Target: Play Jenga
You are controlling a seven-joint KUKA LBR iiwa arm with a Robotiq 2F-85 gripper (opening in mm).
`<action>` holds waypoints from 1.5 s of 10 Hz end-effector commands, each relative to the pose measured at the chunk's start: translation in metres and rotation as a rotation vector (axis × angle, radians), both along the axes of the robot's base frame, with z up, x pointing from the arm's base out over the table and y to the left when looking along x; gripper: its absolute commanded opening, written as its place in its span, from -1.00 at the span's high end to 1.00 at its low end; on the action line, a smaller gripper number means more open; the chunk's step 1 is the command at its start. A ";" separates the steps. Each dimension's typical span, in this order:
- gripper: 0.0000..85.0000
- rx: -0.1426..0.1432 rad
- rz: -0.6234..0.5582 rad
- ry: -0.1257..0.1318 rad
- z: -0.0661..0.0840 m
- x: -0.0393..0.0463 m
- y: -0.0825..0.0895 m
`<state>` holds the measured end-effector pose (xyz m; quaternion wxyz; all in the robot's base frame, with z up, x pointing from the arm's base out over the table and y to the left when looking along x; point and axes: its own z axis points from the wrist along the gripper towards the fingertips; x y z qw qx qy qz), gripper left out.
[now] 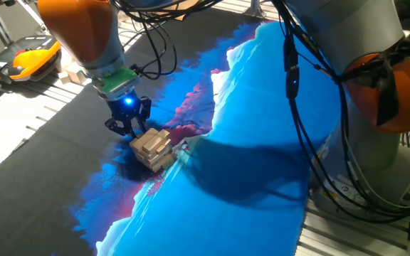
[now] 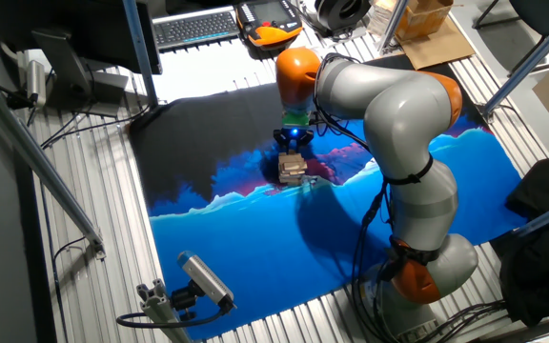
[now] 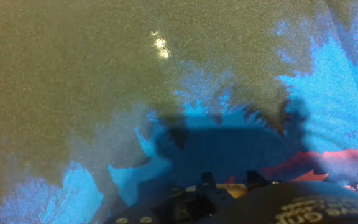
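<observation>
The Jenga tower [image 1: 152, 148] is a small low stack of pale wooden blocks, slightly askew, standing on the cloth where black meets blue. It also shows in the other fixed view [image 2: 292, 170]. My gripper [image 1: 129, 129] hangs just behind and to the left of the tower, low and close to its upper blocks; whether it touches them I cannot tell. Its black fingers are partly shut around a wooden block. In the other fixed view the gripper [image 2: 294, 149] is right above the tower. The hand view shows only cloth, the dark gripper body [image 3: 260, 205] and a bit of a wooden block between the fingers; the tower is not seen whole there.
A black, blue and pink cloth [image 1: 262, 142] covers the table. An orange pendant [image 1: 35, 57] and loose chunky wooden blocks [image 1: 70, 75] lie at the far left. My arm's base [image 2: 427, 267] stands at the cloth's edge. A keyboard [image 2: 196, 27] and a tripod camera [image 2: 203, 281] are nearby.
</observation>
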<state>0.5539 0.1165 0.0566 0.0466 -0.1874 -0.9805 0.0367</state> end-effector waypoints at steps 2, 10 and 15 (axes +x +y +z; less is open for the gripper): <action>0.20 0.002 -0.002 0.001 0.001 -0.0010 0.001; 0.20 0.001 -0.006 0.002 0.000 -0.0030 0.003; 0.60 0.001 -0.003 0.002 0.000 -0.0027 0.002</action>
